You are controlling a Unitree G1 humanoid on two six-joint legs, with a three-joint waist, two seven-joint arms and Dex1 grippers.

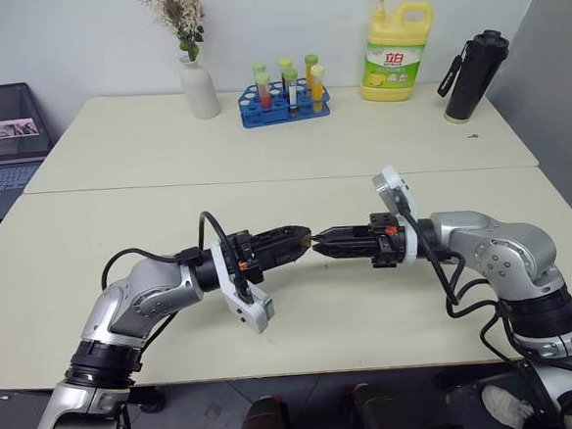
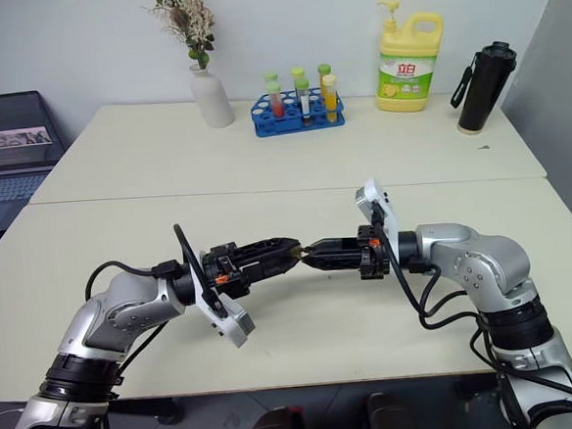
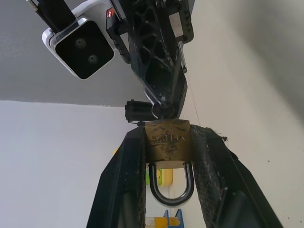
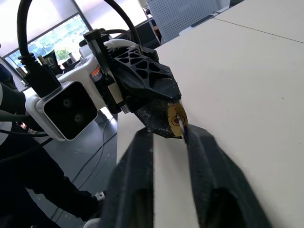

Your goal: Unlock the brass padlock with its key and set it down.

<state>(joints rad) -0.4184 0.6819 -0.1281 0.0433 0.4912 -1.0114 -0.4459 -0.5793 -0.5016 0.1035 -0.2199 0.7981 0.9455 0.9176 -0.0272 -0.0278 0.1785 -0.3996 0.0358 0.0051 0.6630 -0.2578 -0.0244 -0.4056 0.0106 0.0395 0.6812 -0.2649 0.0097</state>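
Note:
The brass padlock point(image 3: 167, 142) is clamped between the two black fingers of my left gripper point(image 1: 305, 240), its silvery shackle point(image 3: 171, 190) pointing back toward the wrist. The key point(image 4: 179, 124) sticks out of the padlock's keyhole end. My right gripper point(image 1: 319, 242) meets the left one tip to tip above the near table, both pointing level at each other. Its fingers point(image 4: 204, 161) are closing in on the key's head. In the right wrist view the padlock point(image 4: 175, 116) shows as a small gold patch at the left gripper's tip.
Along the far side of the cream table point(image 1: 264, 177) stand a white vase with flowers point(image 1: 198, 83), a blue rack of test tubes point(image 1: 285, 102), a yellow detergent bottle point(image 1: 397, 55) and a black flask point(image 1: 475, 76). A laptop point(image 1: 4, 136) sits off the left edge.

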